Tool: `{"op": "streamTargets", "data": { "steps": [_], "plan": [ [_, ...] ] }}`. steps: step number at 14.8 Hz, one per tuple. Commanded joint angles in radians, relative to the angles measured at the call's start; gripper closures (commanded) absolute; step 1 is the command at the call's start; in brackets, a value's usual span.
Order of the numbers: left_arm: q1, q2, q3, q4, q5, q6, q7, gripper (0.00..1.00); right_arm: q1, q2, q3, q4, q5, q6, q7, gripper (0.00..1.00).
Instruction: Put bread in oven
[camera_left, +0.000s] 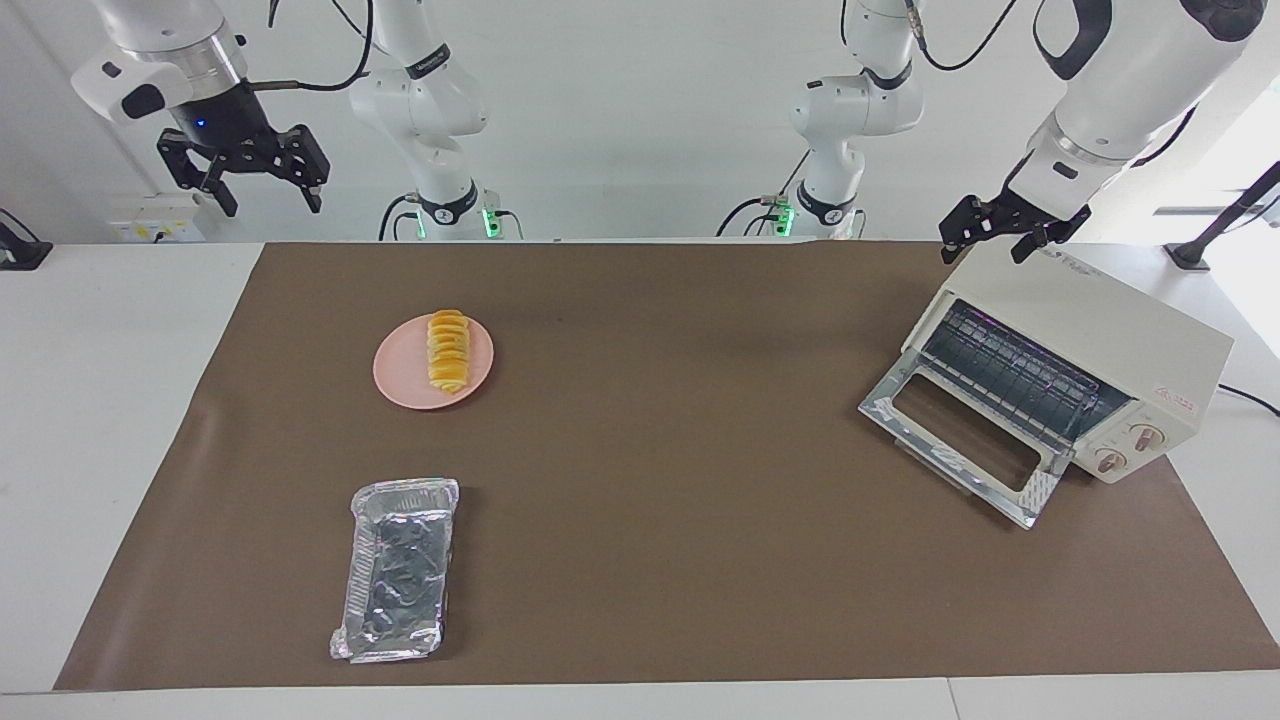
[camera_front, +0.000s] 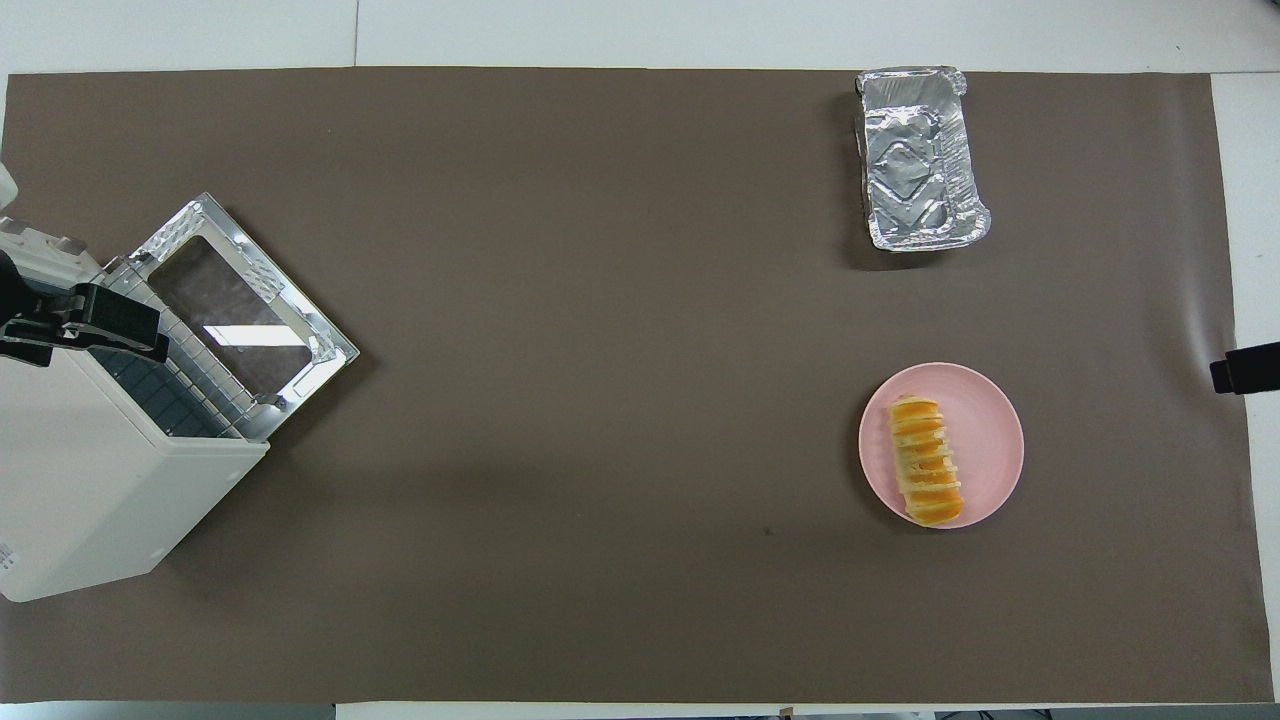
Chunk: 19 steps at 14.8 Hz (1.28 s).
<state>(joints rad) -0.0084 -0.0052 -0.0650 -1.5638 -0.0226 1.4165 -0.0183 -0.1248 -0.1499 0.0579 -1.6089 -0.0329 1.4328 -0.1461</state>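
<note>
Your tabletop (camera_left: 640, 560) is covered by a brown mat, and the biggest thing on it is the oven (camera_left: 1085, 340), sitting at the left arm's end, turned at an angle. Its glass door (camera_left: 965, 440) is dropped flat open and the wire rack (camera_left: 1020, 380) shows inside.

You have the foil tray (camera_left: 398, 568) at the right arm's end, farther from the robots than the pink plate (camera_left: 405, 375). The bread (camera_left: 447, 350) lies on that plate (toward its edge rather than centred), its long axis running from the robots outward. Oven and plate are well apart, with only bare mat between them.

Your left gripper (camera_left: 985, 243) hangs just over the oven's top; its jaws stand wide open. The right gripper (camera_left: 265, 185) waits raised off the mat's corner, jaws spread wide, holding nothing.
</note>
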Motion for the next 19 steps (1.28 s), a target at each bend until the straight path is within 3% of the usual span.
{"op": "streamTargets", "data": {
  "steps": [1,7,11,13,19],
  "plan": [
    [0.001,-0.024,0.002,-0.024,0.0,0.001,0.011,0.0,-0.006,-0.025,0.007,-0.034,0.002,0.023,0.007,0.0],
    [0.001,-0.024,0.002,-0.024,0.0,0.002,0.009,0.0,-0.006,-0.03,0.007,-0.037,0.001,0.031,0.008,0.0],
    [0.001,-0.024,0.002,-0.024,0.0,0.002,0.009,0.0,0.0,-0.08,0.01,-0.14,0.002,0.041,0.003,0.0],
    [0.001,-0.024,0.002,-0.024,0.0,0.002,0.011,0.0,0.037,-0.097,0.02,-0.236,0.011,0.075,0.013,0.0],
    [0.001,-0.024,0.002,-0.024,0.0,0.002,0.011,0.0,0.135,-0.138,0.045,-0.586,0.021,0.358,0.083,0.0]
  ]
}}
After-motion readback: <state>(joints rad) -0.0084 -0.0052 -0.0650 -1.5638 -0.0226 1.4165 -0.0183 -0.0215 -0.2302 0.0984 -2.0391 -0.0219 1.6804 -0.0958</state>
